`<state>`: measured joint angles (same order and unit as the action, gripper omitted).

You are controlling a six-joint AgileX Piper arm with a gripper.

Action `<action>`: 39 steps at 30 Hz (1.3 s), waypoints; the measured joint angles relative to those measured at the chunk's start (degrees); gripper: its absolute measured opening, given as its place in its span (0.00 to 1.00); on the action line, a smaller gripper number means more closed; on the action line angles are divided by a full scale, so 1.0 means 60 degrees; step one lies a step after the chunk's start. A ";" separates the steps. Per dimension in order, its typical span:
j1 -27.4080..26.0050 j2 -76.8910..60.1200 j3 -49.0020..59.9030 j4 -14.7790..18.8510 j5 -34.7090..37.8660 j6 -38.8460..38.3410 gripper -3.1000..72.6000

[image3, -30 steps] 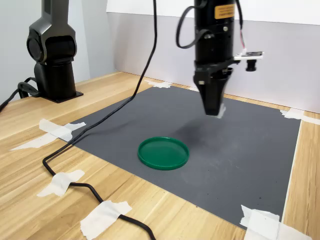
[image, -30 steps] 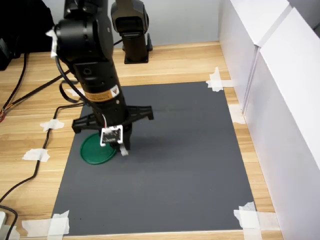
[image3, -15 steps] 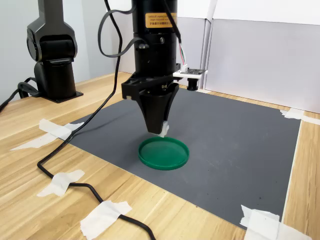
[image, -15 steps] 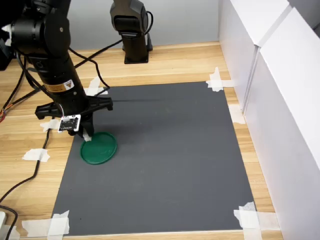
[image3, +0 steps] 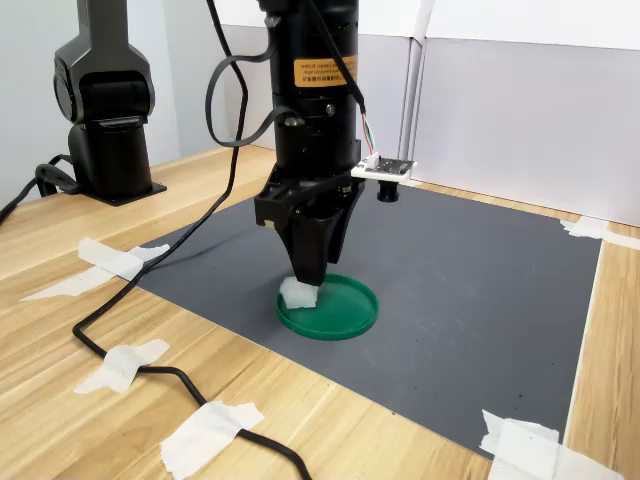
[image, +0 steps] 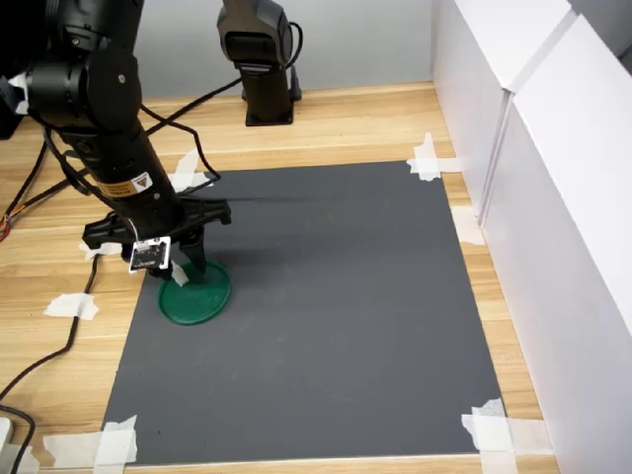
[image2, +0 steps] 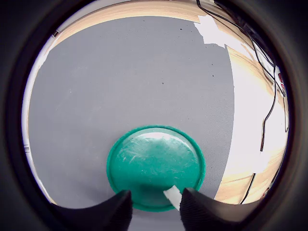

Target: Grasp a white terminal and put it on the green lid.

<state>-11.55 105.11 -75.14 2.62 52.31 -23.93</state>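
The green lid lies on the dark mat near the first exterior view's left. My gripper points straight down over the lid's rim side. In the wrist view the lid fills the middle, and my gripper shows a clear gap between its two black fingers. The white terminal sits low on the lid, against one finger only. In the second exterior view the terminal rests at the lid's left rim, right under my gripper.
The grey mat is taped to a wooden table with white tape pieces at its corners. A black cable trails across the wood. A black stand rises at the back, and white walls close off the first exterior view's right.
My gripper came across the mat to the lid with the terminal, then dropped down onto the lid's rim side. The terminal now sits at the lid's surface rather than hanging above it.
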 joint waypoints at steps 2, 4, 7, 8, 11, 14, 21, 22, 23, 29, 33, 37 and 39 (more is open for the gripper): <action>0.0000 -0.0171 0.0000 0.0000 0.0000 0.0014 0.69; 0.0000 -0.0554 0.0000 0.0009 -0.0026 0.0074 0.69; 0.0000 -0.1333 0.0038 0.0158 -0.0137 0.0105 0.62; 0.0000 -0.1656 0.0114 0.0250 -0.0150 0.0117 0.57; 0.0000 -0.2713 0.0629 0.0432 -0.0316 0.0149 0.37; 0.0000 -0.4119 0.1549 0.0493 -0.0750 0.0189 0.14; 0.0476 -0.7527 0.4561 0.0276 -0.2028 0.1193 0.03; 0.0726 -0.7886 0.4916 0.0231 -0.2183 0.1298 0.02; 0.0982 -0.8330 0.5347 0.0176 -0.2340 0.1391 0.02; 0.1718 -1.0993 0.7564 0.0122 -0.3488 0.1905 0.02; 0.1730 -1.2475 0.8822 -0.0147 -0.4481 0.2083 0.02; 0.1730 -1.3777 0.9790 -0.0249 -0.5126 0.2124 0.02; 0.1730 -1.4279 1.0192 -0.0173 -0.5174 0.2200 0.02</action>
<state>-1.17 19.43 -13.99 1.58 21.27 -10.73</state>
